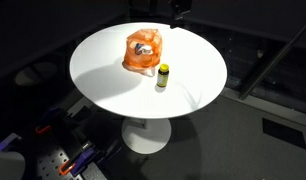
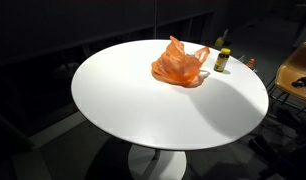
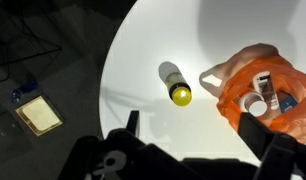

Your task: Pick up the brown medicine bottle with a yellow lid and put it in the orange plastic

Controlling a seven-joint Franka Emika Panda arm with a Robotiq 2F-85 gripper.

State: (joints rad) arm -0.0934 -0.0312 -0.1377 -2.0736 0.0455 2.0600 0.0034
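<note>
The brown medicine bottle (image 1: 162, 77) stands upright on the round white table (image 1: 103, 70), just beside the orange plastic (image 1: 143, 52). Both also show in an exterior view, the bottle (image 2: 222, 61) near the far edge and the orange plastic (image 2: 178, 66) next to it. In the wrist view the bottle (image 3: 173, 80) is seen from above with its yellow lid (image 3: 180, 95) toward me. The orange plastic (image 3: 261, 100) lies open to its right with white items inside. My gripper (image 3: 198, 140) is open and empty, high above the table, with the bottle ahead between its fingers.
The table edge (image 3: 113, 80) curves past on the left in the wrist view, with dark floor beyond. A tan square object (image 3: 38, 116) lies on the floor. A chair (image 2: 298, 68) stands beyond the table near the bottle. Clutter (image 1: 53, 155) sits by the table base.
</note>
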